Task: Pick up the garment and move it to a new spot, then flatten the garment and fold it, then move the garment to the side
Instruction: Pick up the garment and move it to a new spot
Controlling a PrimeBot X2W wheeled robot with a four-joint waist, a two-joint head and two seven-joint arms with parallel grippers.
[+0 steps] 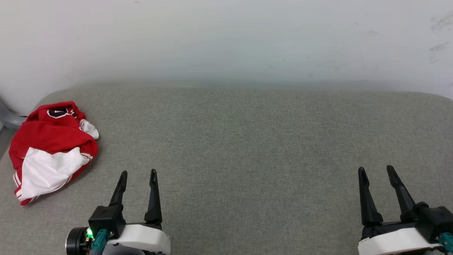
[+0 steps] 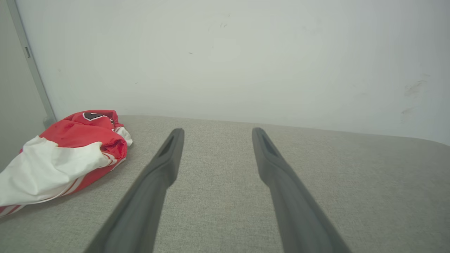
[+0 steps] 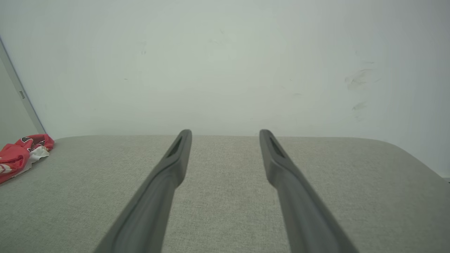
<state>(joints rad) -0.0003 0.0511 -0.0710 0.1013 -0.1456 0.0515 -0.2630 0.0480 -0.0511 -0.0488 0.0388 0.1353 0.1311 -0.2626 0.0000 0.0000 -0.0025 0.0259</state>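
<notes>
The garment [image 1: 53, 148] lies crumpled in a heap at the far left of the grey cushioned surface [image 1: 247, 141]: red cloth, a white sleeve with red-and-white striped trim on top, a black white-outlined patch at its far end. It also appears as a red-and-white bundle [image 2: 66, 151] at the left of the left wrist view, and small [image 3: 21, 154] at the left edge of the right wrist view. My left gripper [image 1: 138, 174] is open and empty, just right of the heap and apart from it. Far to the right, my right gripper [image 1: 376, 169] is open and empty too.
A pale wall [image 1: 226, 42] rises behind the surface. A grey metal bar [image 1: 9, 118] shows at the left edge behind the garment. The surface's rounded edge [image 3: 415, 154] curves away at the right.
</notes>
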